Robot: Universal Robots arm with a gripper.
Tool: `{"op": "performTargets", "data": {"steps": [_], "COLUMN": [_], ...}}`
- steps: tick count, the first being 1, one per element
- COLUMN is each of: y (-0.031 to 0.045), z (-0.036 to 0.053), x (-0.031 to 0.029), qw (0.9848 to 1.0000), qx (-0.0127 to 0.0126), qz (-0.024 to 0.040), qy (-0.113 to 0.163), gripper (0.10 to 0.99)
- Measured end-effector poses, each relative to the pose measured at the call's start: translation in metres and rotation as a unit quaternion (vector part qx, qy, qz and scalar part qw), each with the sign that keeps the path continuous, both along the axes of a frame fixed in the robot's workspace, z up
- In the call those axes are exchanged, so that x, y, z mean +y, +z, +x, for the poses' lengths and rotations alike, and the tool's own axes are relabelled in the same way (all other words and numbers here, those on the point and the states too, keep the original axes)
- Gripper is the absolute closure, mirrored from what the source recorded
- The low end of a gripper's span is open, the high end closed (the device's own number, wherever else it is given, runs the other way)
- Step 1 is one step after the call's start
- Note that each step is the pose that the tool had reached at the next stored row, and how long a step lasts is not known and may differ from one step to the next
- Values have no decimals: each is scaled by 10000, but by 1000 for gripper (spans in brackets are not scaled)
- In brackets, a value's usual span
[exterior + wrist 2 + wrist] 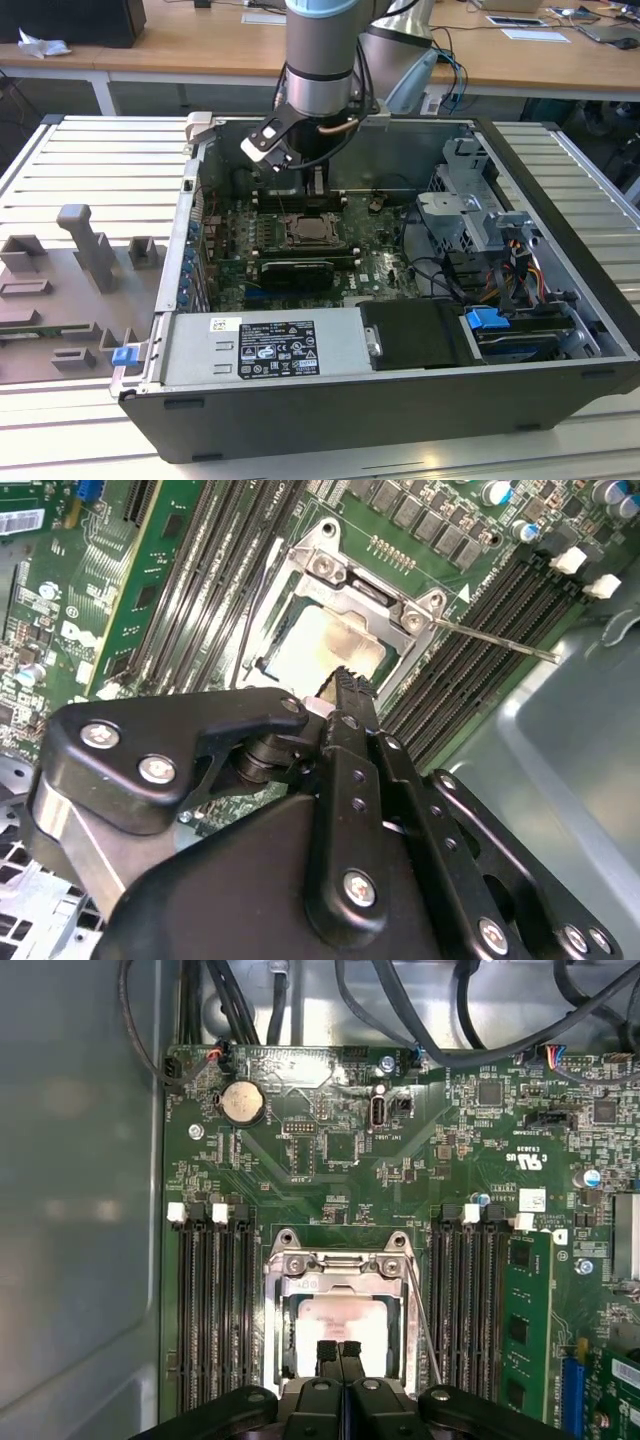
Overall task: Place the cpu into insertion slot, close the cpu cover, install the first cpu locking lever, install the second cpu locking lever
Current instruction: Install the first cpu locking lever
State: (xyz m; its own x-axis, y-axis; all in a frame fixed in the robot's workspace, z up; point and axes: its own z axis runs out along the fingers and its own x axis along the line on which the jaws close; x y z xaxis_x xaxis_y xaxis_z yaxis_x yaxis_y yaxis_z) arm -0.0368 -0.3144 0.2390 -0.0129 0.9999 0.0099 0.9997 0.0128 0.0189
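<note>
**CPU (pixel 335 1320) in insertion slot (pixel 305 232), covered**

Gripper (pixel 341 1348) clenched on nothing, directly over the CPU, which lies under the CPU cover (pixel 274 1310) at centre of the exterior view. Beyond, one locking lever (pixel 500 643) angles off the insertion slot.

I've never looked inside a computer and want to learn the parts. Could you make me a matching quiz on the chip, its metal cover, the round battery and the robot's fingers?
Things:
1. cpu
2. cpu cover
3. round battery
4. fingers

Descriptions:
A. black, closed together above the cpu
B. silvery windowed frame, lying flat
C. pale square face
D. silver disc on the green board

Pairs: 1-C, 2-B, 3-D, 4-A.
</note>
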Motion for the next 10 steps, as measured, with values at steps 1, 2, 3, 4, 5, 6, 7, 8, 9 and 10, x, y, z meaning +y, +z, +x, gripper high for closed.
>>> {"op": "performTargets", "data": {"steps": [1,2,3,4,5,6,7,8,9,10], "y": [21,54,83,115,154,188,232,278,378,436], "z": [0,0,0,0,0,0,0,0,1,0], "x": [0,0,0,0,0,0,0,0,1,1], "qw": [10000,10000,10000,10000,10000,10000,10000,10000,10000,10000], "qx": [0,0,0,0,0,0,0,0,0,0], "qz": [0,0,0,0,0,0,-1,-1,-7,-17], "qy": [0,0,0,0,0,0,0,0,1,0], "gripper": [980,980,980,980,980,980,980,980,980,980]}}
